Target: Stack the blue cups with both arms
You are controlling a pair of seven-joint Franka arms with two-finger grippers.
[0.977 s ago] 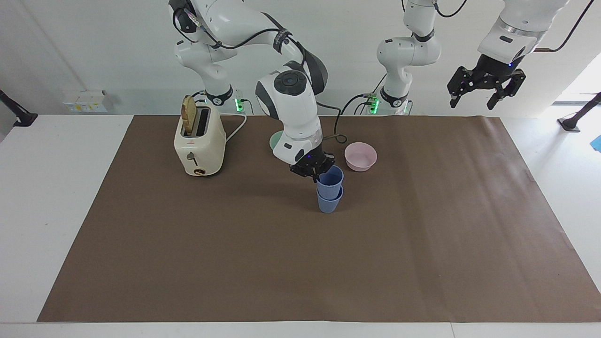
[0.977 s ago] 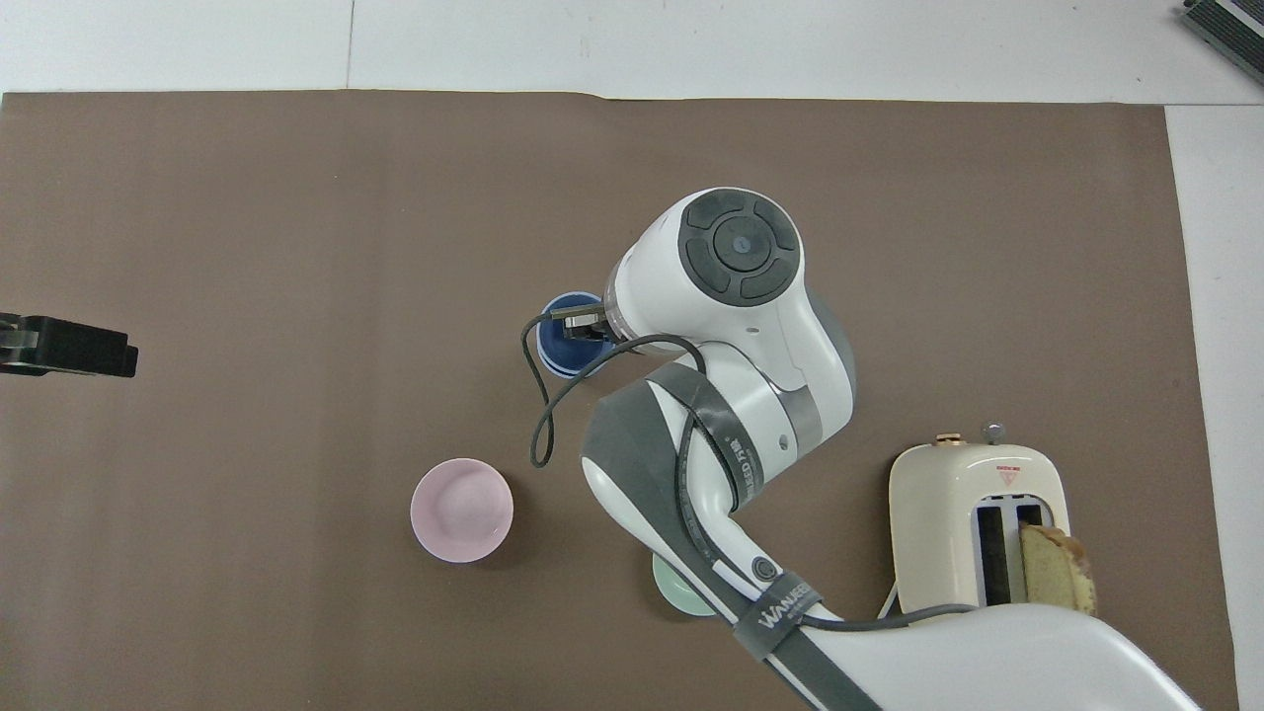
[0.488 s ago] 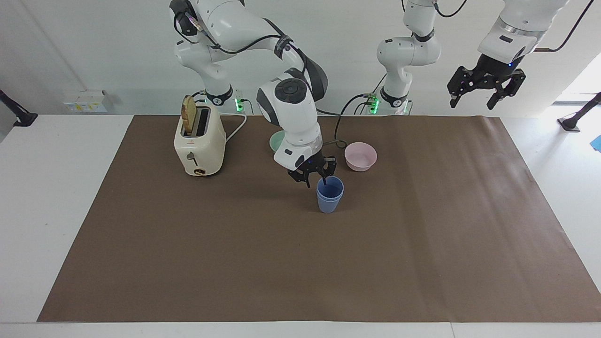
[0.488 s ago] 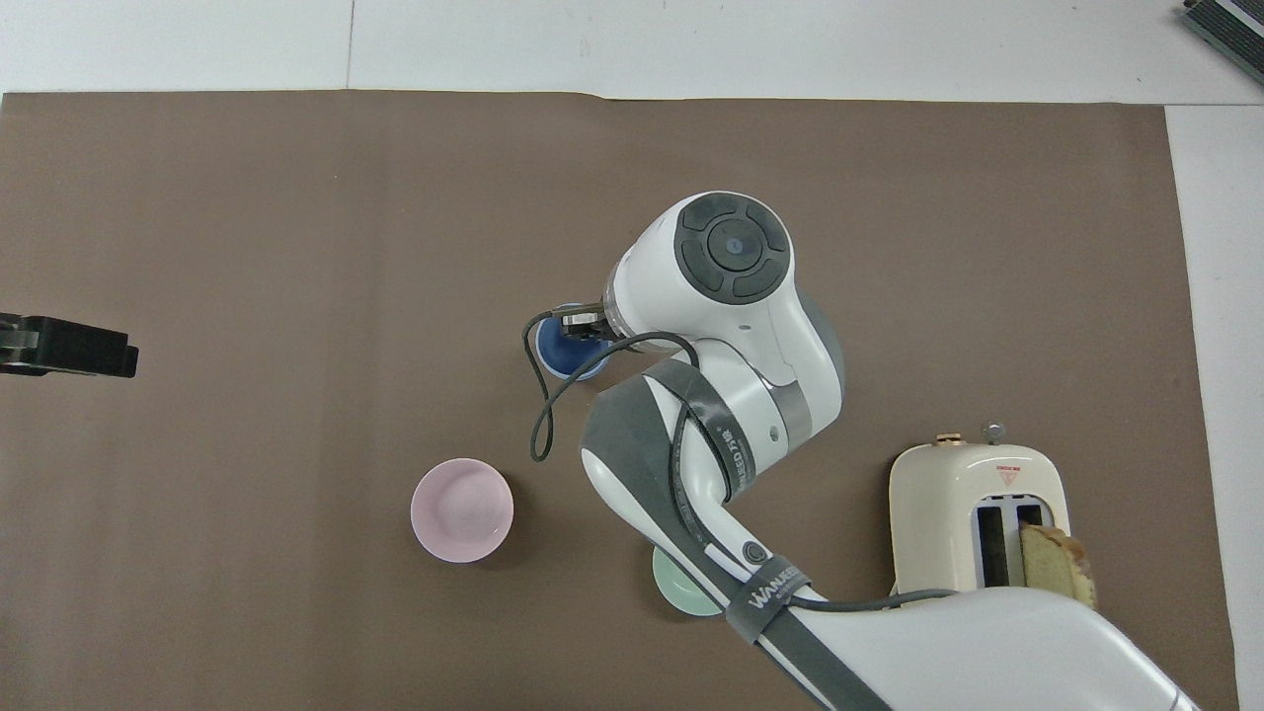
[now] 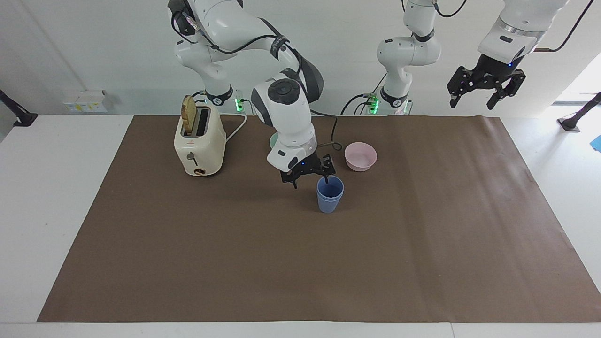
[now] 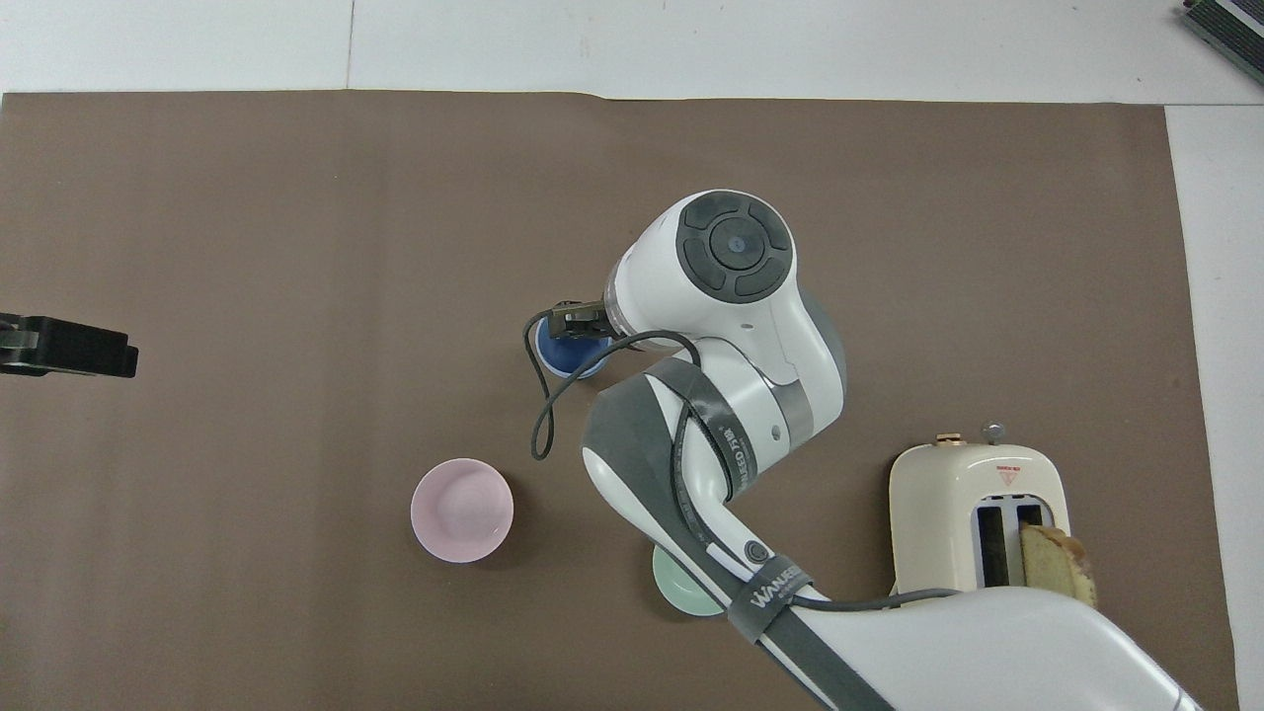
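The blue cups stand nested in one upright stack on the brown mat, a little farther from the robots than the pink bowl. In the overhead view only part of the blue cups shows beside the right arm's wrist. My right gripper hangs open just above the stack's rim on the toaster's side, holding nothing. One fingertip reaches over the cups' mouth. My left gripper waits open and raised over the mat's edge at the left arm's end. It appears in the overhead view as a black bar, left gripper.
A pink bowl sits beside the stack, nearer the robots. A mint-green bowl lies partly hidden by the right arm. A cream toaster with a slice of toast stands toward the right arm's end.
My right gripper opened and let go of the upper cup, which sank into the lower one. The gripper then shifted slightly toward the toaster. The left arm stayed still.
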